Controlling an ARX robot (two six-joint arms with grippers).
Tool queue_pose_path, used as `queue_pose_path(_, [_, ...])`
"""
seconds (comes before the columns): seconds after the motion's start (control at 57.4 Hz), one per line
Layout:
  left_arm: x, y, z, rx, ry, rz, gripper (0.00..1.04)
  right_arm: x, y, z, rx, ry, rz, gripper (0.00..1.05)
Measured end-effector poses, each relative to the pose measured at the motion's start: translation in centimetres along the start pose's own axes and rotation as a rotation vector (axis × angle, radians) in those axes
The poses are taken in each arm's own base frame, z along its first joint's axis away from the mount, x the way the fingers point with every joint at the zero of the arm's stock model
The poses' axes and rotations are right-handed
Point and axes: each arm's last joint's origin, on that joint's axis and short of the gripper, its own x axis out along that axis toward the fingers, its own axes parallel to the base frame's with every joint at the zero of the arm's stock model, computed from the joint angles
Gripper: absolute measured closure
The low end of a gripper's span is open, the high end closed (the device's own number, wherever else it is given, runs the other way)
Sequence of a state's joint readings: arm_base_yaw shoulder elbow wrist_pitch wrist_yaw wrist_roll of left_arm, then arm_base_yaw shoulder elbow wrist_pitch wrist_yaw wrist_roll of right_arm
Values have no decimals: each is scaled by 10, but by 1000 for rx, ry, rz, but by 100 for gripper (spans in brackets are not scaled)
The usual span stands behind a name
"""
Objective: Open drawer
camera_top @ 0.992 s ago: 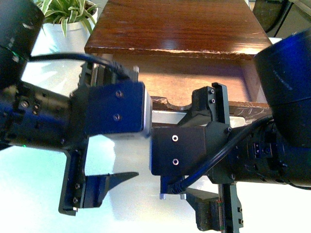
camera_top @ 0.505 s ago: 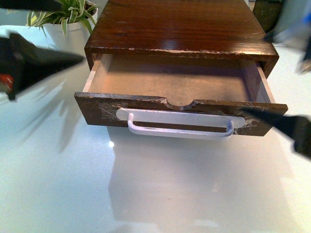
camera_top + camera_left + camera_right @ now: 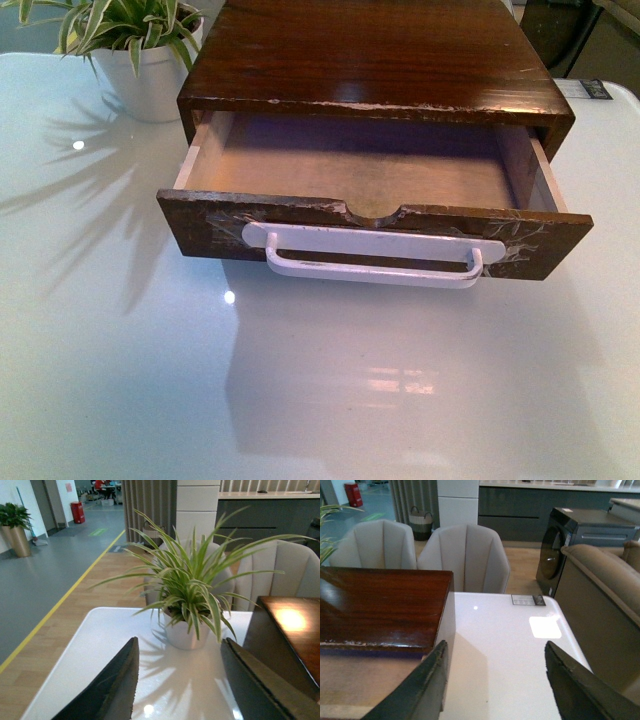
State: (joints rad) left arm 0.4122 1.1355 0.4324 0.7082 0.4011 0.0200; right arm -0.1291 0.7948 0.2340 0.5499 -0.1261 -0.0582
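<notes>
The drawer (image 3: 370,232) stands pulled out of the dark-brown wooden cabinet (image 3: 370,55) in the front view. Its scratched dark-brown front carries a long white bar handle (image 3: 372,262) and a semicircular notch in the top edge. Its pale interior (image 3: 355,165) is bare. Neither gripper shows in the front view. My left gripper (image 3: 179,647) is open and empty above the white table, facing the plant. My right gripper (image 3: 495,650) is open and empty, beside the cabinet's top (image 3: 380,605).
A potted spider plant in a white pot (image 3: 140,55) stands at the cabinet's left, also in the left wrist view (image 3: 187,625). The glossy white table (image 3: 300,400) spreads in front of the drawer. Beige chairs (image 3: 465,555) and a sofa (image 3: 605,600) stand beyond the table.
Both arms, which filled the front view a second ago, have swung out sideways and left it. The drawer stays pulled out.
</notes>
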Motion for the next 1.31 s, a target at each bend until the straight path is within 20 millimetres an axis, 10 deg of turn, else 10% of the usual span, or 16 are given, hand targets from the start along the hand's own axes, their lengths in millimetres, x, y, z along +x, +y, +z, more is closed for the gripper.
queue_pose_path(0.279, [-35,-41,-28,-20,8,-1,103,-20,16,-18,43,-3,-15,103])
queue_pose_path(1.306, [-93,-81,-58,-20,-9,-9,103,-57,20,-38,46,-30,-4,103])
